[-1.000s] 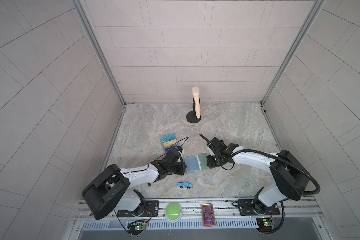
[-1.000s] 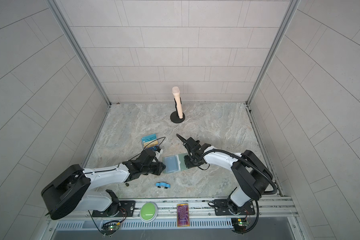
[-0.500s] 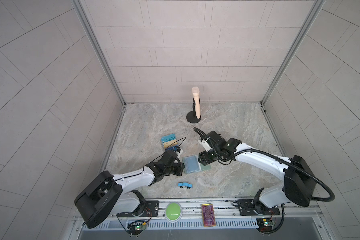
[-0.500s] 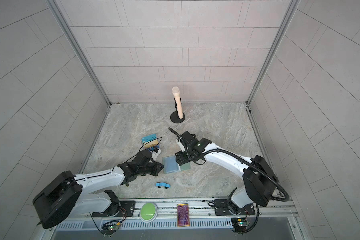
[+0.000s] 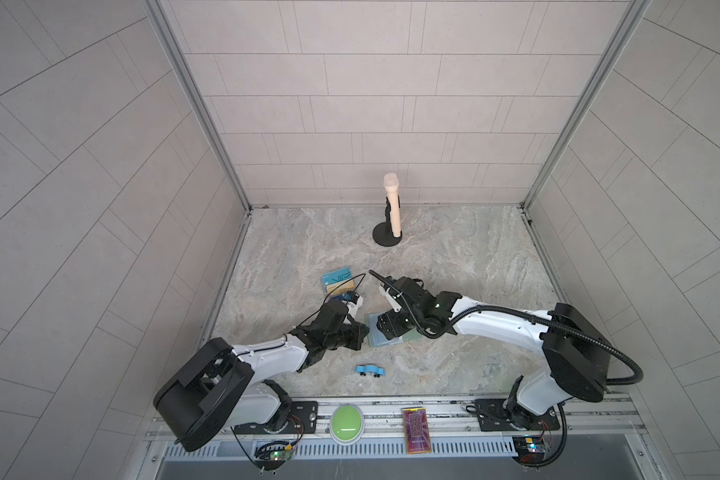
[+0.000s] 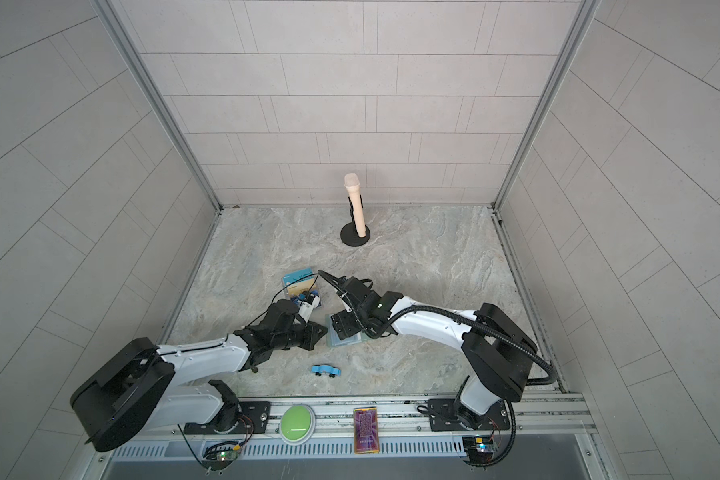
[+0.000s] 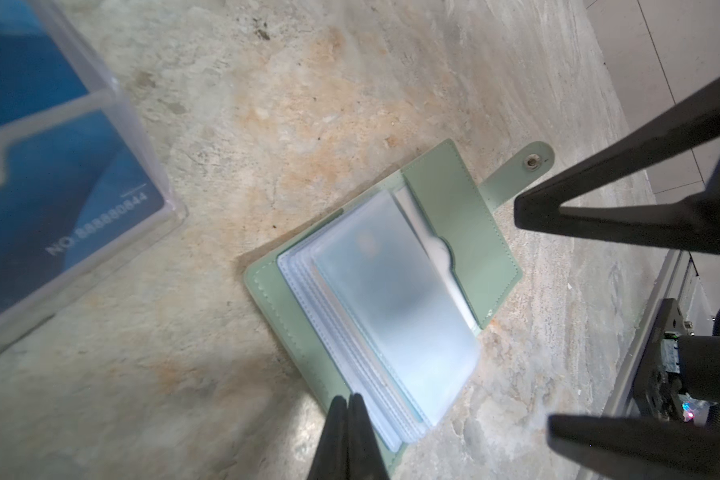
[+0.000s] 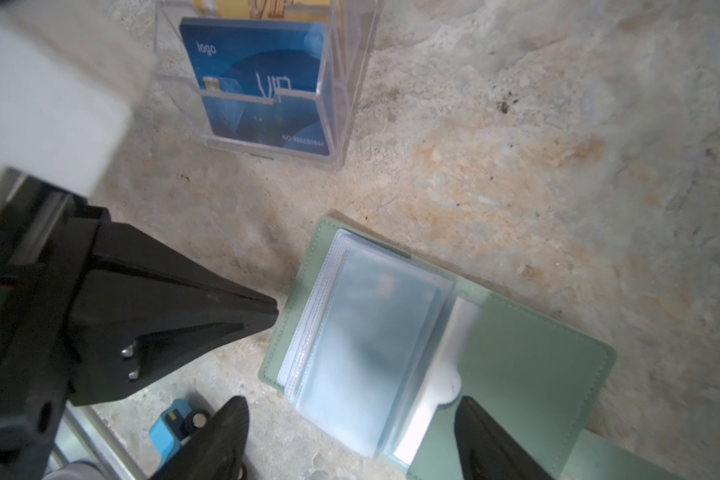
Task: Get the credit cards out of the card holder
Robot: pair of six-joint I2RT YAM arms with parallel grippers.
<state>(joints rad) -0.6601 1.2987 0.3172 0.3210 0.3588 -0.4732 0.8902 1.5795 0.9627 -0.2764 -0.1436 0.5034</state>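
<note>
Black and tapered, the left gripper [image 7: 347, 400] had its jaws pressed together on nothing. Its tip sat at the outer edge of the mint-green card holder [image 7: 449, 195]. In the right wrist view a thin strip of stone seemed to show between tip and cover. To its right, the right gripper [image 8: 356, 436] stood spread wide and held nothing. One finger was off the holder's stitched edge and the other over the inner pocket of the far cover; whether either touched could not be told.

The tabletop [image 5: 454, 249] was marbled grey-beige stone, closed in on three sides by pale grey tiled walls [image 5: 350, 104]. Left of centre stood a clear acrylic stand [image 8: 341, 104] with a printed blue card [image 8: 258, 83] in its front tier, just behind the left gripper in both top views. A small blue toy car [image 5: 370, 369] lay near the front edge. A beige microphone [image 5: 391, 203] stood upright on a black round base far back, well apart from the rest.

The card holder lay open and flat between the two grippers. Its snap tab [image 7: 533, 158] was unfastened and stretched out on the stone, and its cloudy sleeve pages [image 7: 391, 299] lay flat in a stack on the cover nearer the left gripper. In both top views the right gripper covered most of it. A bluish tint showed through the top sleeve, too blurred to read as a card.
</note>
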